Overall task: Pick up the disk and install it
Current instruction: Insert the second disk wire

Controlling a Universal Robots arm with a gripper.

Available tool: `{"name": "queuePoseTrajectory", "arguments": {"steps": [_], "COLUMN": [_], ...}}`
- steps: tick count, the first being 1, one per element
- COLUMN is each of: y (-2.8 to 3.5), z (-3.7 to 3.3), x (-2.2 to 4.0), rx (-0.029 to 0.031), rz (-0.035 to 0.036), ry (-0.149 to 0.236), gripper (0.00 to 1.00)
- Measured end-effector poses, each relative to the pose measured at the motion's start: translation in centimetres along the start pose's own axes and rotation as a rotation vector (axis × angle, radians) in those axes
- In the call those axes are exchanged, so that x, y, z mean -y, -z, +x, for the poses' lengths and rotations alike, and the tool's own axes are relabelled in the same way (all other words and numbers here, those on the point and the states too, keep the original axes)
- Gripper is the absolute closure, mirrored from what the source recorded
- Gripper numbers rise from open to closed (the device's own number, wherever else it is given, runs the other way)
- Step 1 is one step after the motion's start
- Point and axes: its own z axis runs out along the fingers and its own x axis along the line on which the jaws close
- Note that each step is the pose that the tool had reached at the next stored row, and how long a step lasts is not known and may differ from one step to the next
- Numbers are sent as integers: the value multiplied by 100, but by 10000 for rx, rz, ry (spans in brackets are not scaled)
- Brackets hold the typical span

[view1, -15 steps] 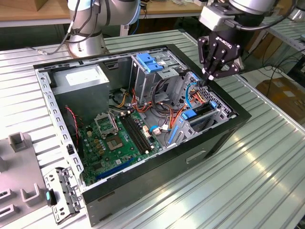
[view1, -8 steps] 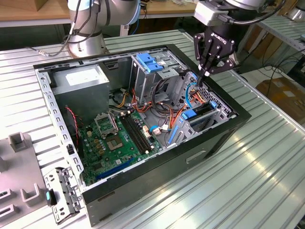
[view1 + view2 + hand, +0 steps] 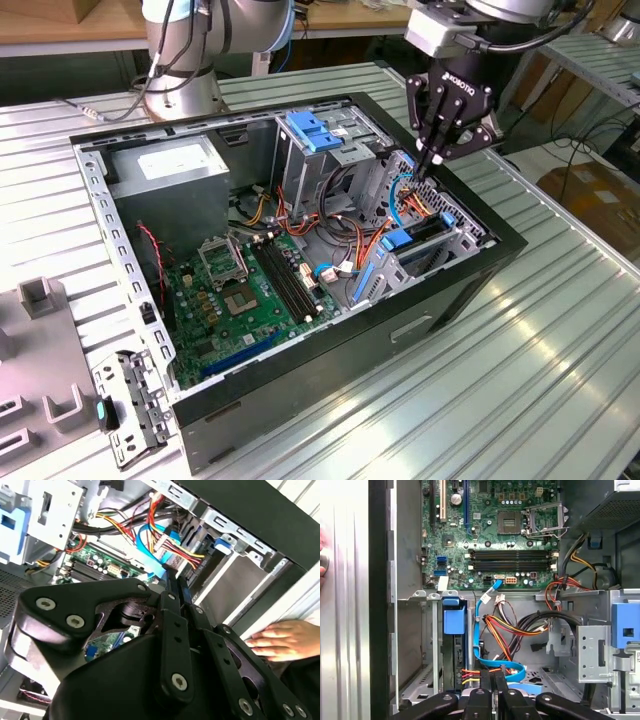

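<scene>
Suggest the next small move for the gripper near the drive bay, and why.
Probably sidestep toward the disk before descending. The gripper is shut with nothing between its fingers, and its tips are over the blue and orange cables, while the disk stands on edge in the bay beside them.

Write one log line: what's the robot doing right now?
gripper: shut, empty | position: above cables at drive cage | disk: upright in bay | hand: resting on table

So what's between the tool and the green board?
In the first wrist view, a blue flat cable and red, yellow and black wires lie between tool and green board.
</scene>
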Motion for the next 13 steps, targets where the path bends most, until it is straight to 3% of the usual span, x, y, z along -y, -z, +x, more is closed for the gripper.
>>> {"name": "queuePoseTrajectory", "arguments": {"steps": [1, 2, 13], "y": [0, 0, 7], "z": [-5, -7, -96], "x": [0, 0, -3], "rx": [-81, -108, -119], "rz": [1, 2, 3], "ry": [-1, -2, -2], "gripper": [82, 82, 82]}}
